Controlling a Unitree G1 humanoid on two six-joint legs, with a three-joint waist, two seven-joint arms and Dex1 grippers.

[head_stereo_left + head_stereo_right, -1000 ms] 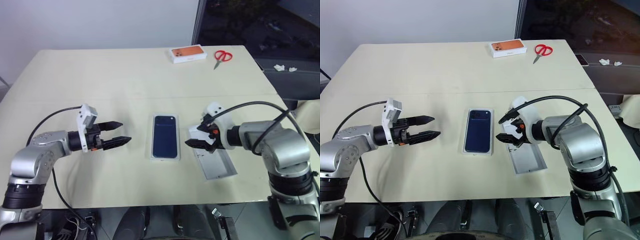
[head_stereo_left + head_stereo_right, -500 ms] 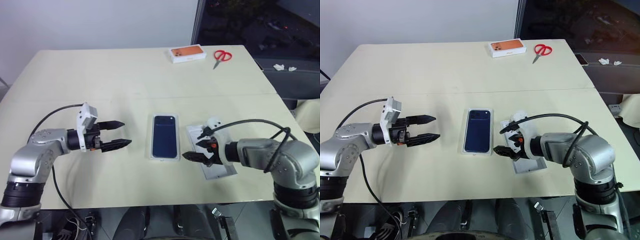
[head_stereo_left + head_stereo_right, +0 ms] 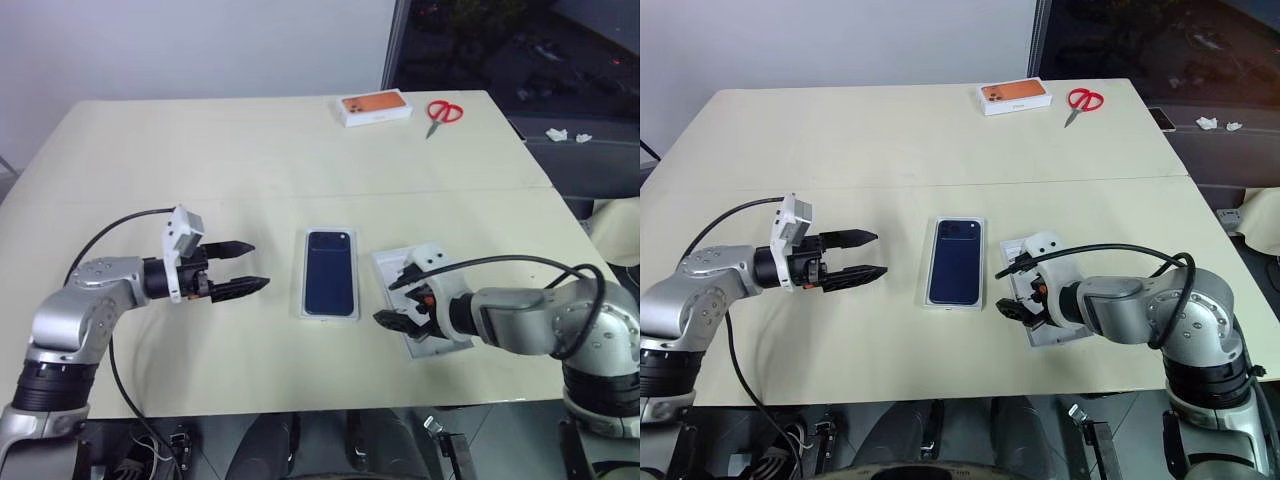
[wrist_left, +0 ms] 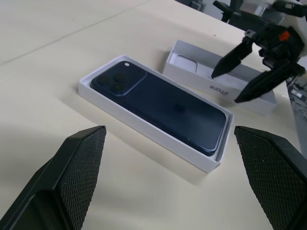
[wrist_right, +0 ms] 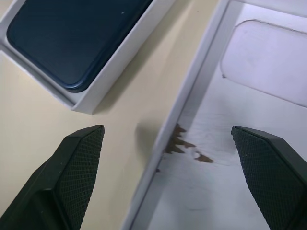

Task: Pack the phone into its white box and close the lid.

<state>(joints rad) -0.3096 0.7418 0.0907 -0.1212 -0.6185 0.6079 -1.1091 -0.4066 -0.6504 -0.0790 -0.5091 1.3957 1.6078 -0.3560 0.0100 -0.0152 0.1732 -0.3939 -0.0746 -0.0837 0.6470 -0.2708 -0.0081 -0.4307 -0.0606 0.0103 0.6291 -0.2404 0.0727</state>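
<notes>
Two sets of jaws, both spread wide, nothing held. Phone (image 3: 331,272) lies flat inside white box (image 4: 144,134) at middle of surface (image 3: 250,140), so packing step looks done. Lid (image 3: 1052,331) sits just beside box, open side up, plain white inside showing. My right jaws (image 3: 1015,309) straddle lid's near long wall, one finger inside, one outside, placed to pinch that wall, I judge. My left jaws (image 3: 236,267) hover level, well apart from box, ready to steady it.
</notes>
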